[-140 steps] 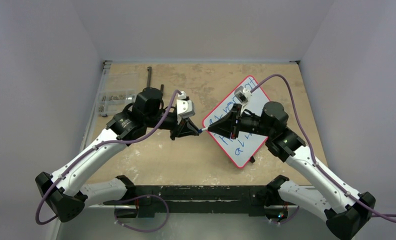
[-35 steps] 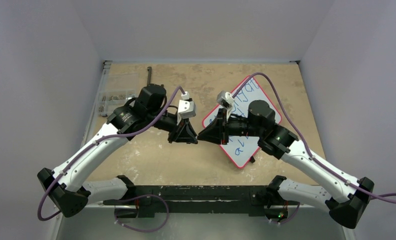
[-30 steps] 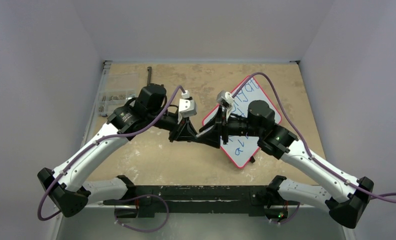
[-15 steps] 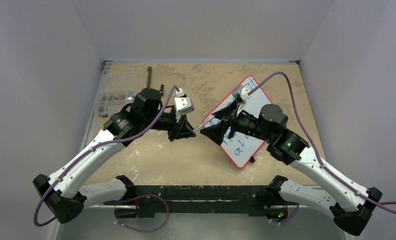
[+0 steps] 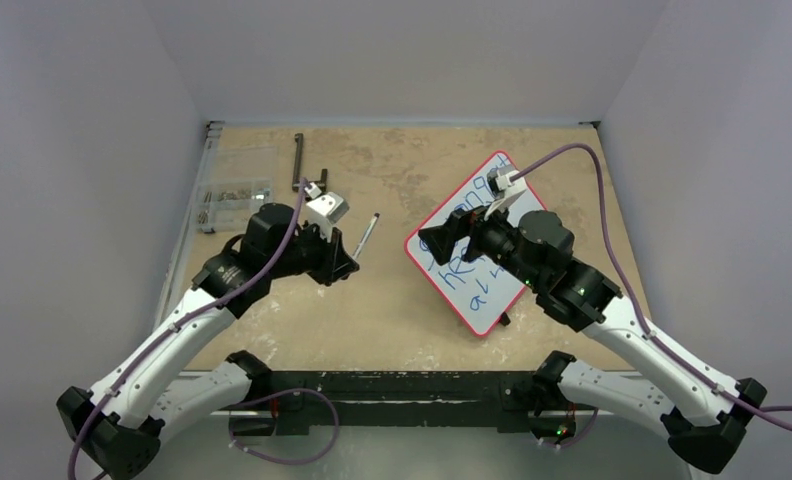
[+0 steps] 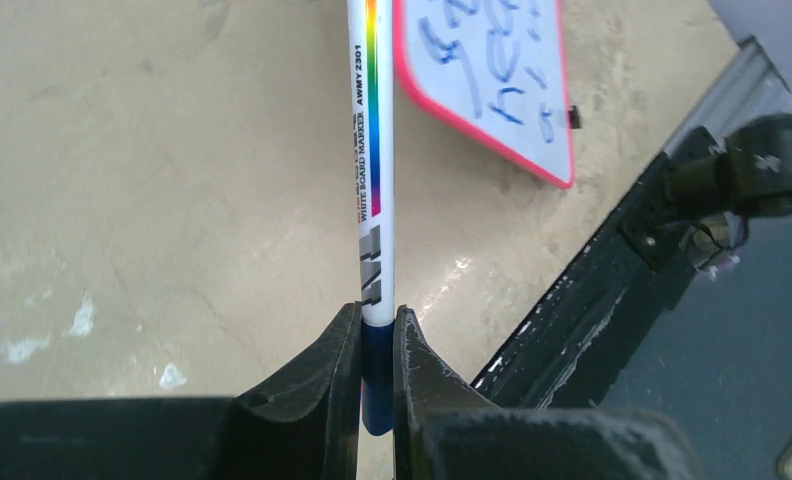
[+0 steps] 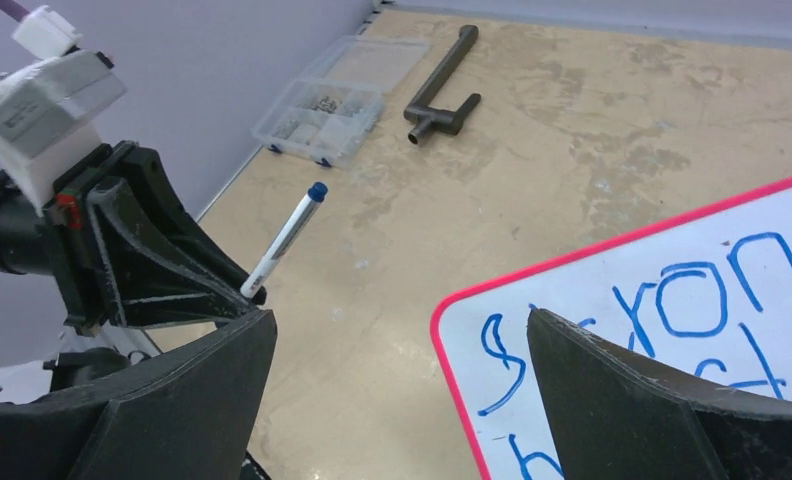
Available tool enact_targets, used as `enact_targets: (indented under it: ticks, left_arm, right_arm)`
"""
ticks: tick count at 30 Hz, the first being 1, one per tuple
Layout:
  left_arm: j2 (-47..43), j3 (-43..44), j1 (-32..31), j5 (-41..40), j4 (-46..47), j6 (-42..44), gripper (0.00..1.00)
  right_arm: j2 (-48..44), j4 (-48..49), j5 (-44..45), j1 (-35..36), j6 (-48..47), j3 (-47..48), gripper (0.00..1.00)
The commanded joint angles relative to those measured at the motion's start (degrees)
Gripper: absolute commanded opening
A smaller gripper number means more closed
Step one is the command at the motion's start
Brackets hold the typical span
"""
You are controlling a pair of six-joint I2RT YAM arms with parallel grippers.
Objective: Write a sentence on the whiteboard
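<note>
The whiteboard (image 5: 520, 190), white with a red-pink frame, lies tilted on the right half of the table. The sentence (image 7: 692, 300), in blue letters, covers it, and my right arm hides part of it. My left gripper (image 6: 377, 325) is shut on the blue end of a white marker (image 6: 373, 150). The marker (image 5: 366, 236) points away from the gripper, with its rear end up over the bare table left of the board. My right gripper (image 7: 402, 340) hovers over the board's left corner, jaws wide open and holding nothing. The marker (image 7: 287, 235) shows to its left.
A clear plastic parts box (image 5: 234, 193) sits at the far left edge of the table. A black T-shaped tool (image 5: 299, 160) lies beside it. The black mounting rail (image 5: 402, 385) runs along the near edge. Grey walls close in the left, right and back sides.
The two grippers met over the marker, then my right gripper opened and let go. My left arm has drawn back to the left with the marker, and the right has lifted back over the board.
</note>
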Motion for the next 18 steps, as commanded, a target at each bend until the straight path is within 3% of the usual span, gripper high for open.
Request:
enact_targets:
  ticks: [1,7,18]
  left_arm:
    - [-0.78,-4.38,3.84,-7.45,2.88,-8.55,0.0]
    - [1.44,-10.99,7.49,-11.21,6.63,-14.61,0.0]
    - [6.86,-17.76,7.85,-15.03,13.79,-16.44,0.0]
  right_arm:
    - [-0.47,-0.81,5.16,0.11,1.24,-0.03,0.99]
    - [-1.21,-1.69,6.2,0.1,1.65,-0.08,0.99]
    - [-3.54,-2.58,6.6,0.08,2.67,-2.25,0.99]
